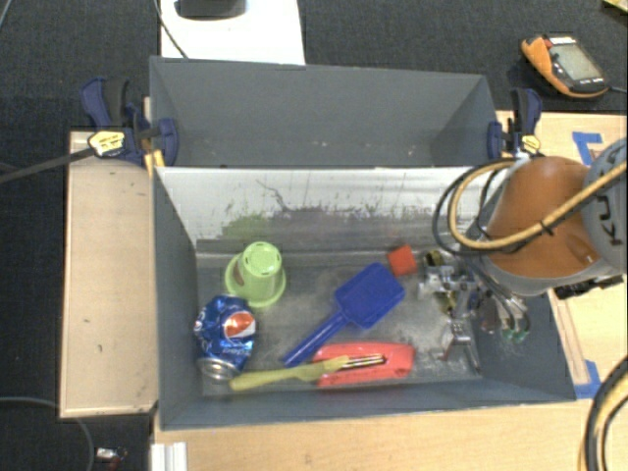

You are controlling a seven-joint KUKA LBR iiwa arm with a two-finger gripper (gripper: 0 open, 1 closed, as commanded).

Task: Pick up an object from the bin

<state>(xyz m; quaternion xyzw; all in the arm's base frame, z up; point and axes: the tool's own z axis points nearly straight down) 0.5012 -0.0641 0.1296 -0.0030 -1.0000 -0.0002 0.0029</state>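
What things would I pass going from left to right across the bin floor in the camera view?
Crushed blue can → green cup → blue scoop → small orange block. The red flat thing and the yellow-green fork span too much to place.

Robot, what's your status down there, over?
Tool low at grey metal bin's right end. Nearest: flat red object, small orange block, blue plastic scoop. Nothing blocking.

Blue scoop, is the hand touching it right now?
No, the blue scoop lies mid-bin, with bare bin floor between it and the hand on the view's right.
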